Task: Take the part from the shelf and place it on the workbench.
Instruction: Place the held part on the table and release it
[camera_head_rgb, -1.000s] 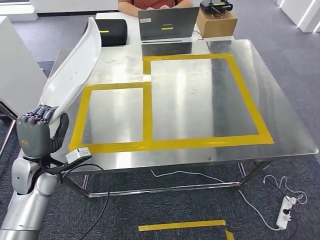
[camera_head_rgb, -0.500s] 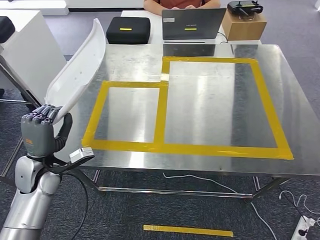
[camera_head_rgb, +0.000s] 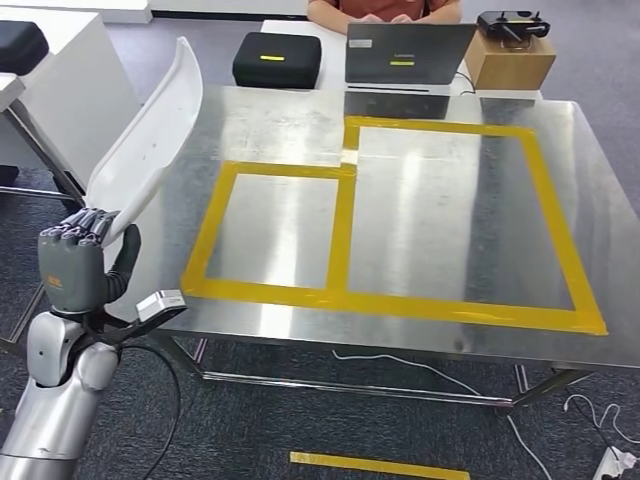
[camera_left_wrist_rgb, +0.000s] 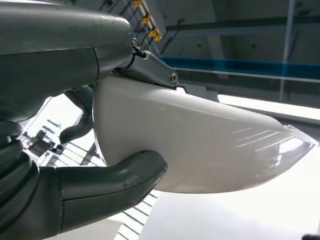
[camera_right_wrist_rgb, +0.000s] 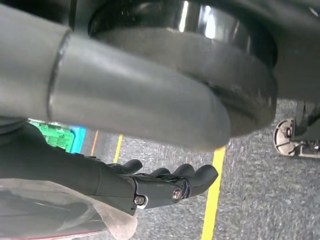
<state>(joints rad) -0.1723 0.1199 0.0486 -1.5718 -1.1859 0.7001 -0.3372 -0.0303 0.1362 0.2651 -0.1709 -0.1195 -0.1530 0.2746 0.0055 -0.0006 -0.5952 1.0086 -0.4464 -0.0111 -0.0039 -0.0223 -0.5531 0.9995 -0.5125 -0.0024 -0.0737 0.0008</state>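
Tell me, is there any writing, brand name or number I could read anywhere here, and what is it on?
Only the brand name "Lenovo" on the laptop's lid can actually be read.
Laptop: a pale sticker and a yellow strip on its lid, too small to read.
Black case: a yellow mark, too blurred to tell if it is lettering.
Left hand: a small orange mark on its back, unreadable.
White part, workbench, cardboard box: no lettering visible.
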